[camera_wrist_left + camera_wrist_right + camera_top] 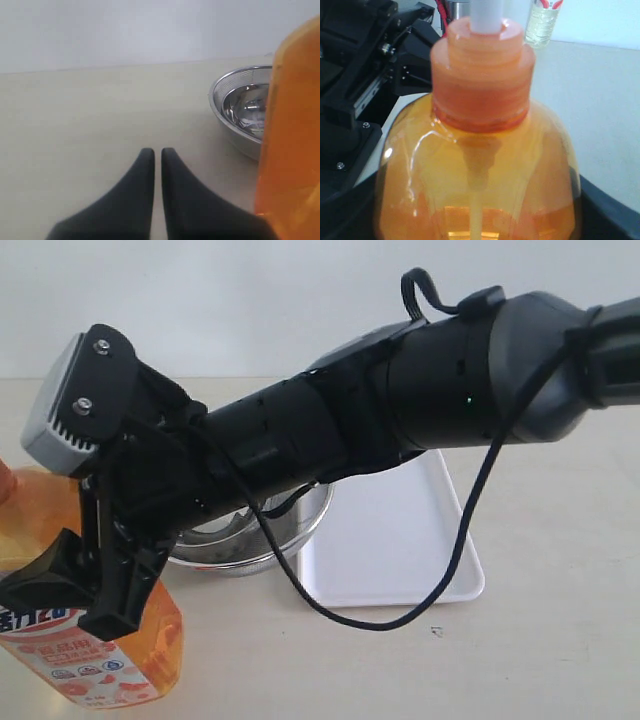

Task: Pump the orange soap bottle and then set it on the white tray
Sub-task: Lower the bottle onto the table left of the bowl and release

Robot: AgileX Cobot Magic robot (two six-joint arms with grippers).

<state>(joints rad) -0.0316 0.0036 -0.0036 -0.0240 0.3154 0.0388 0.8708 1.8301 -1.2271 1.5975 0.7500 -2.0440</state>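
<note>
Now our right pincer is set half-wide around the body of the orange soap bottle and seems to clasp it; the bottle stands upright, its neck above the jaws. Our left pincer, closed and empty, waits just beside the bottle, nearer for pressing. The white tray lies back along the right arm, to the right of the strainer bowl.

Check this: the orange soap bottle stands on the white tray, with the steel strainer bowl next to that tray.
Wrong in one respect: the orange soap bottle is not on the white tray but beyond the steel strainer bowl from it, as the exterior view shows. The bowl is next to the tray.
</note>
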